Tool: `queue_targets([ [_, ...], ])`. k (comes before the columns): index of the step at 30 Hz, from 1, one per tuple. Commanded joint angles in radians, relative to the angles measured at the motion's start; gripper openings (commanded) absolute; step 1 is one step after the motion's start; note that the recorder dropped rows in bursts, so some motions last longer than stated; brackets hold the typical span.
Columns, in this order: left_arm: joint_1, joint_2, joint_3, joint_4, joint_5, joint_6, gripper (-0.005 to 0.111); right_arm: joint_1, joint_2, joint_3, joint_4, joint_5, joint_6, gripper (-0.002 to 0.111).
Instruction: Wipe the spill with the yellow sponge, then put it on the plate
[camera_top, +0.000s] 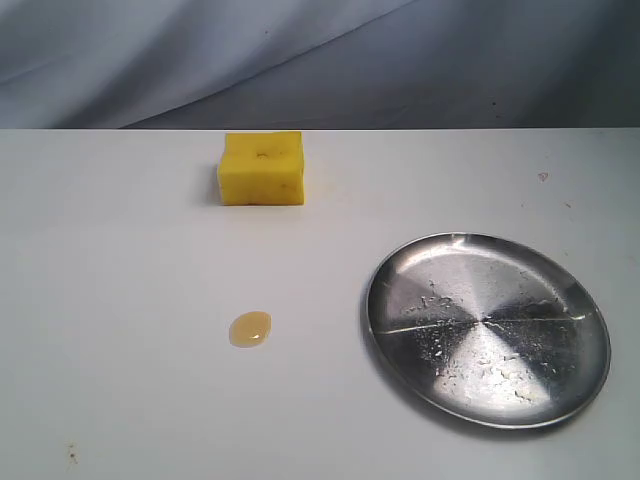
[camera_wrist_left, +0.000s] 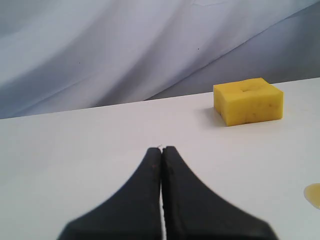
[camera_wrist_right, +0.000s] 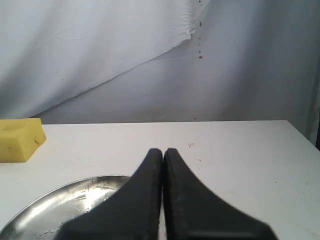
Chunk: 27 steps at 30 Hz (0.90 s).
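Note:
The yellow sponge (camera_top: 261, 168) sits on the white table near its far edge, left of centre; it also shows in the left wrist view (camera_wrist_left: 248, 101) and at the edge of the right wrist view (camera_wrist_right: 20, 139). The small amber spill (camera_top: 250, 329) lies nearer the front, and a sliver of it shows in the left wrist view (camera_wrist_left: 314, 195). The silver plate (camera_top: 487, 326) rests at the right, empty. Neither arm shows in the exterior view. My left gripper (camera_wrist_left: 161, 149) is shut on nothing, well short of the sponge. My right gripper (camera_wrist_right: 163, 150) is shut too, short of the plate.
A grey-blue cloth backdrop (camera_top: 320, 60) hangs behind the table's far edge. Small specks mark the table at the front left (camera_top: 72, 455) and far right (camera_top: 543, 177).

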Motion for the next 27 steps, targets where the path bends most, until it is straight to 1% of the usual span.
queue_targets([
  [1, 0.001, -0.003, -0.003, 0.001, -0.007, -0.008, 0.0, -0.007, -0.005, 0.004, 0.007, -0.001, -0.004, 0.0],
  [12, 0.001, -0.003, -0.003, 0.001, -0.007, -0.008, 0.0, -0.007, -0.005, 0.004, 0.007, -0.016, -0.004, 0.0],
  [15, 0.001, -0.003, -0.003, 0.001, -0.007, -0.008, 0.0, -0.007, -0.005, 0.004, 0.022, -0.062, 0.01, 0.0],
  [19, 0.001, -0.003, -0.003, 0.001, -0.007, -0.008, 0.0, -0.007, -0.005, 0.004, 0.299, -0.153, 0.147, 0.0],
  [22, 0.001, -0.003, -0.003, 0.001, -0.007, -0.008, 0.0, -0.007, -0.005, 0.004, 0.493, -0.17, 0.169, 0.0],
  [24, 0.001, -0.003, -0.003, 0.001, -0.007, -0.008, 0.0, -0.007, -0.005, 0.004, 0.513, -0.161, 0.159, 0.0],
  [27, 0.001, -0.003, -0.003, 0.001, -0.007, -0.008, 0.0, -0.007, -0.005, -0.042, 0.437, -0.13, 0.121, 0.0],
])
